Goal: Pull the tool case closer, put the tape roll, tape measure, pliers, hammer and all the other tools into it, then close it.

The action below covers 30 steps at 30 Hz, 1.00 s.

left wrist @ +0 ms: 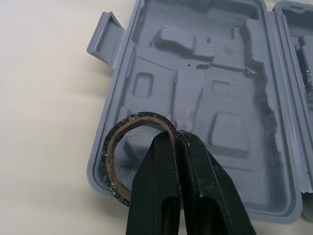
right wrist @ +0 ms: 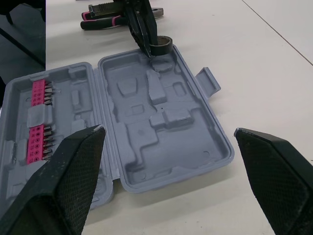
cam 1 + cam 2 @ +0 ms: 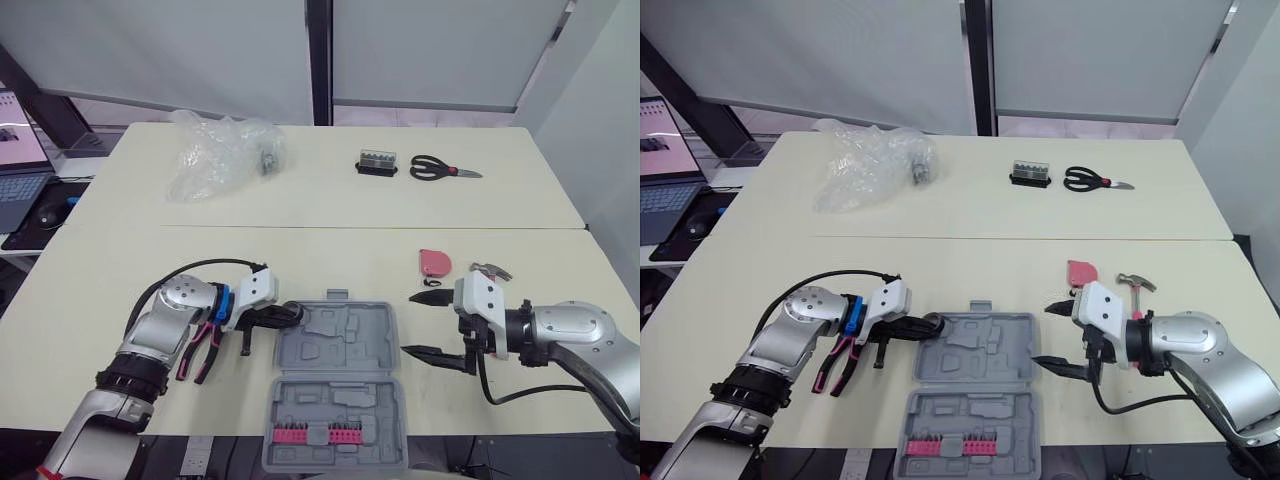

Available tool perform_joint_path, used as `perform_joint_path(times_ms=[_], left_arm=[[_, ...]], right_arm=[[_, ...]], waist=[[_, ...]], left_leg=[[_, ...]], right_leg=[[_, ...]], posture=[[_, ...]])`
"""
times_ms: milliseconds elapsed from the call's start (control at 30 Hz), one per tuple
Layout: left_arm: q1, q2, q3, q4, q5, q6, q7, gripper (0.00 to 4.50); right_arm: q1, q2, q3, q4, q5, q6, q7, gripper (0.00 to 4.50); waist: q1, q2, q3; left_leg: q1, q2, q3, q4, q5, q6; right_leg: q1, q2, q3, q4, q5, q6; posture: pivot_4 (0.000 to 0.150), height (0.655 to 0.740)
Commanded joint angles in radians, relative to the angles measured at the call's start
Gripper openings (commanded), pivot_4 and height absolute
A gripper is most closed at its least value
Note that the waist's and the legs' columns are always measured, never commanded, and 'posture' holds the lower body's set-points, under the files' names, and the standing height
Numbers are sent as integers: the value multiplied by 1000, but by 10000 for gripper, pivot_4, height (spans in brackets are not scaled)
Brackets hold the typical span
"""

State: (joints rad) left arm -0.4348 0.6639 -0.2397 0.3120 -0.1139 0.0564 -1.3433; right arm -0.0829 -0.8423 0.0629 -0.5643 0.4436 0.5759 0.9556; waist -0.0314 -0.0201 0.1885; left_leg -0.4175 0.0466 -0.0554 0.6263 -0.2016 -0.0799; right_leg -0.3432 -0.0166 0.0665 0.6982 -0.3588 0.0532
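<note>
Pliers [image 3: 198, 352] lie on the counter [image 3: 120, 260] beside my left wrist, not yet packed. My left fingers [image 1: 156, 186] pinch the tape roll [image 2: 162, 45] at the far left corner of the open tool case [image 3: 350, 345], which sits close in front of me. My right fingers [image 2: 73, 171] gape wide, empty, just right of it. Beyond them wait the tape measure [image 3: 434, 262] and hammer [image 3: 490, 270], with the scissors [image 3: 440, 170] well off. Nearly all the packing, and the closing, remains.

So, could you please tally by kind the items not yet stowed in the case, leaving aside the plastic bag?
tape roll: 1
pliers: 1
tape measure: 1
hammer: 1
scissors: 1
small black box: 1
Total: 6
</note>
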Motion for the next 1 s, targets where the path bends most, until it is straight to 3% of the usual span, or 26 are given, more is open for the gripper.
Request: perform_joint_path(times_ms=[33, 1000], left_arm=[[-12, -8, -19, 12, 21, -21, 0, 438], [-47, -41, -43, 22, 59, -24, 4, 438]], right_arm=[[12, -1, -8, -19, -2, -23, 1, 45000], [14, 5, 0, -26, -11, -16, -5, 45000]], waist=[[0, 0, 0], [-1, 0, 0]], left_leg=[[0, 0, 0, 0, 0, 0], [0, 0, -1, 0, 0, 0]], right_leg=[[0, 0, 0, 0, 0, 0], [0, 0, 0, 0, 0, 0]], posture=[[1500, 7400], [1500, 7400]])
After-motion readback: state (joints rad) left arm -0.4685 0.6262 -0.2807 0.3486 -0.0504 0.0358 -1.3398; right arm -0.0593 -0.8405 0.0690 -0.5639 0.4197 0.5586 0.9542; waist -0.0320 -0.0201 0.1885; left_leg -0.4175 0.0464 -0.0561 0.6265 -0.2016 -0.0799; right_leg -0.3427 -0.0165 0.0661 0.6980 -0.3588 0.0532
